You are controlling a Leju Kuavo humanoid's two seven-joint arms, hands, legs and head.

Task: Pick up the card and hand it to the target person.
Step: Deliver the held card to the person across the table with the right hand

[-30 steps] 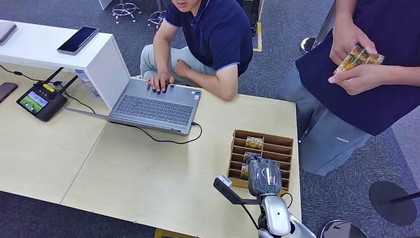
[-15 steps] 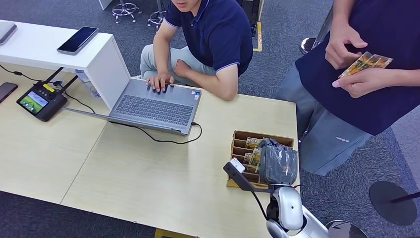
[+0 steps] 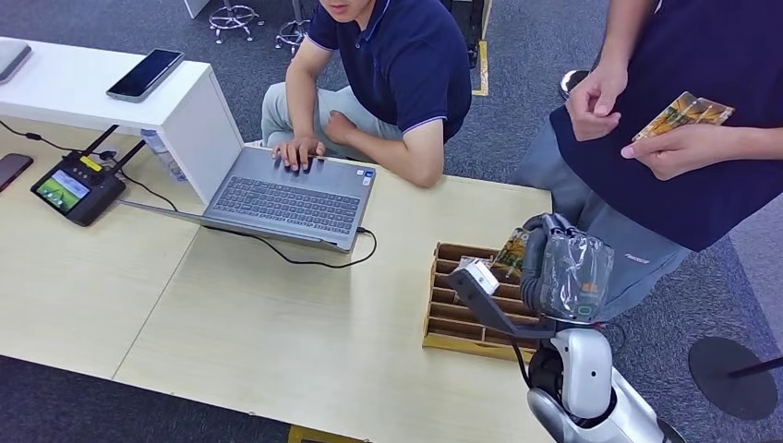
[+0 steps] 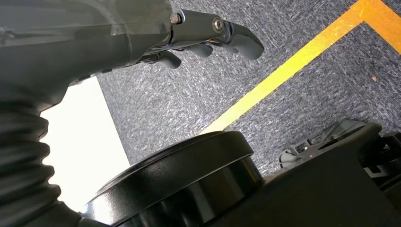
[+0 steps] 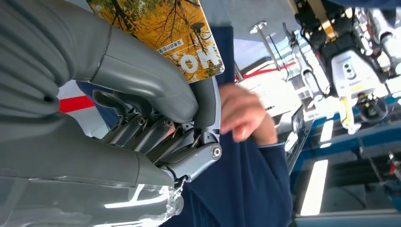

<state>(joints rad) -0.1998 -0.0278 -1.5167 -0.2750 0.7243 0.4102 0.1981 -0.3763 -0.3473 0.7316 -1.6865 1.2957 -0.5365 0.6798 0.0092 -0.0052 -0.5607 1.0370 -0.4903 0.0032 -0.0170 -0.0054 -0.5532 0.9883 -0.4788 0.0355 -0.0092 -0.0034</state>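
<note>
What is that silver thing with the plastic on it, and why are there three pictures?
That is a robot's arm. Its right hand, wrapped in clear plastic, grips a card with yellow autumn trees above a brown wooden slotted card box on the pale wooden table. The big picture comes from the robot's head, looking down. The other two come from cameras at its wrists: one shows the card up close, one shows the left hand hanging over grey carpet, holding nothing. The standing person in a navy shirt holds more cards. A silver laptop lies nearby.
</note>
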